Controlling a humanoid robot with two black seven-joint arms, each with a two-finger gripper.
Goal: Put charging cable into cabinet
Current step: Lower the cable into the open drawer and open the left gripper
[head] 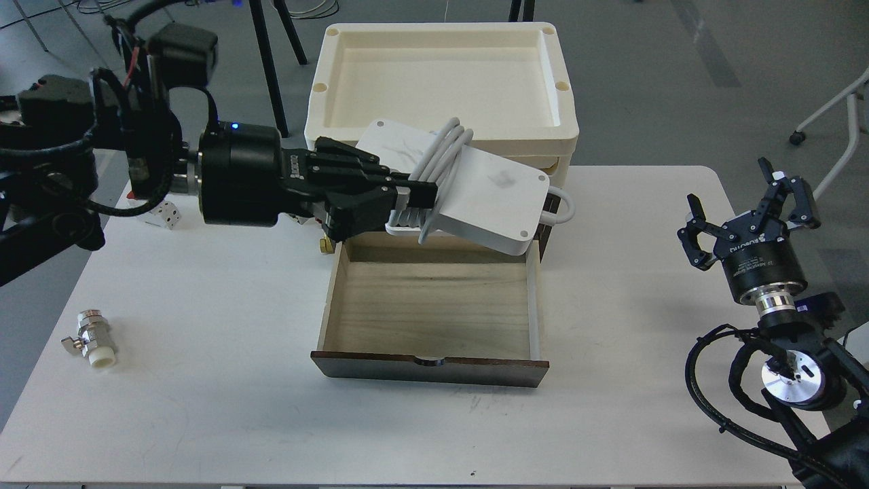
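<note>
Left hand (414, 193) is clamped on the charging cable (475, 193), held tilted at frame centre above the rear of the cabinet's (428, 370) open drawer, long axis running upper left to lower right; right hand (743, 210), fingers apart, idles far right.

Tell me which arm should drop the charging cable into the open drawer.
Left: the left gripper already holds the charging cable above the open drawer. The right gripper is open, off to the side.

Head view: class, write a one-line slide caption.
Left pincer holds the cable over the open drawer; right pincer is open.
</note>
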